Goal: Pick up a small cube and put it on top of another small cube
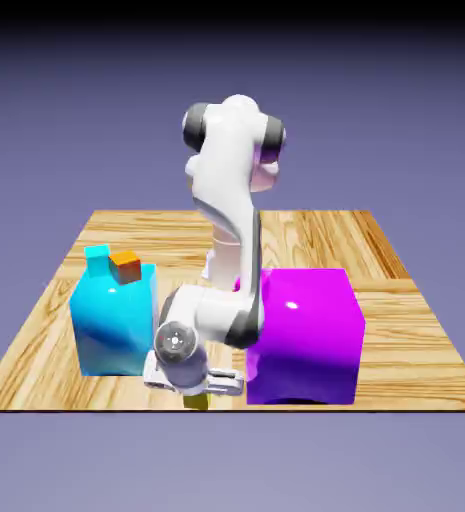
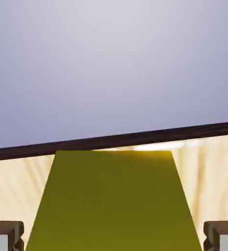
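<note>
At the near edge of the table [image 1: 416,385], left of the big magenta block [image 1: 306,335], sits the small yellow cube [image 2: 114,201]. The gripper [image 2: 114,240] has its fingers around it; whether they touch, I cannot tell. Probably it is light and stiff; flat opposite sides, gripped midway, should suit.

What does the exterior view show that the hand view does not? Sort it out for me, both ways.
Only the exterior view: the arm, the big purple block, the big blue block, and by its top a small cyan cube and an orange cube.

Only the hand view: the pincer's two tips, one on each side of the yellow cube.

Both: that cube, the table and the backdrop.
</note>
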`<state>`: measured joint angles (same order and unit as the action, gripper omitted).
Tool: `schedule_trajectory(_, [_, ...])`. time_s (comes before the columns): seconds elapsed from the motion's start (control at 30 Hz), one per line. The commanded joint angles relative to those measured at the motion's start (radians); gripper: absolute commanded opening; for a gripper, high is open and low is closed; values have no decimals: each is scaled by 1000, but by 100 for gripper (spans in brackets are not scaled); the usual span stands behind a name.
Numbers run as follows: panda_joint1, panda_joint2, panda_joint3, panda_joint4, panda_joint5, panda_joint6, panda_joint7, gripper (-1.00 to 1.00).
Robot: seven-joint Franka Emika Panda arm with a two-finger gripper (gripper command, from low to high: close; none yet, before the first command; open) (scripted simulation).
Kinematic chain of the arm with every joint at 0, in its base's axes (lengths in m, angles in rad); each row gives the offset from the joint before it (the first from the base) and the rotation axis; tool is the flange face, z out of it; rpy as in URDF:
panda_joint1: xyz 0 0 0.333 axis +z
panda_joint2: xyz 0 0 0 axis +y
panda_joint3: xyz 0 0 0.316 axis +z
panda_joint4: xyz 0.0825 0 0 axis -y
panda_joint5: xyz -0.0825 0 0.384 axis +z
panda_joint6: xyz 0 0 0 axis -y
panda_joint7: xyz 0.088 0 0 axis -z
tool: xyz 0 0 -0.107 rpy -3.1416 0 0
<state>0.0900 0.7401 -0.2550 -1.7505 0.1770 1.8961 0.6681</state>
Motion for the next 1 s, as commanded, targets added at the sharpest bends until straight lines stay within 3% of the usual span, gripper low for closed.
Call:
schedule_trajectory(0.0, [0, -16, -4, 28, -9, -43, 5, -100])
schedule_trajectory(0.27, [25, -264, 95, 92, -50, -190, -141, -100])
schedule_trajectory(0.57, [3, -541, 307, 60, -266, -554, -40, -100])
schedule_trajectory(0.87, [-6, -579, 303, -161, -272, -382, -24, -100])
schedule_trajectory(0.9, [-6, -579, 303, -161, -272, -382, -24, 100])
schedule_trajectory(0.97, [-5, -572, 303, -125, -272, -411, -25, 100])
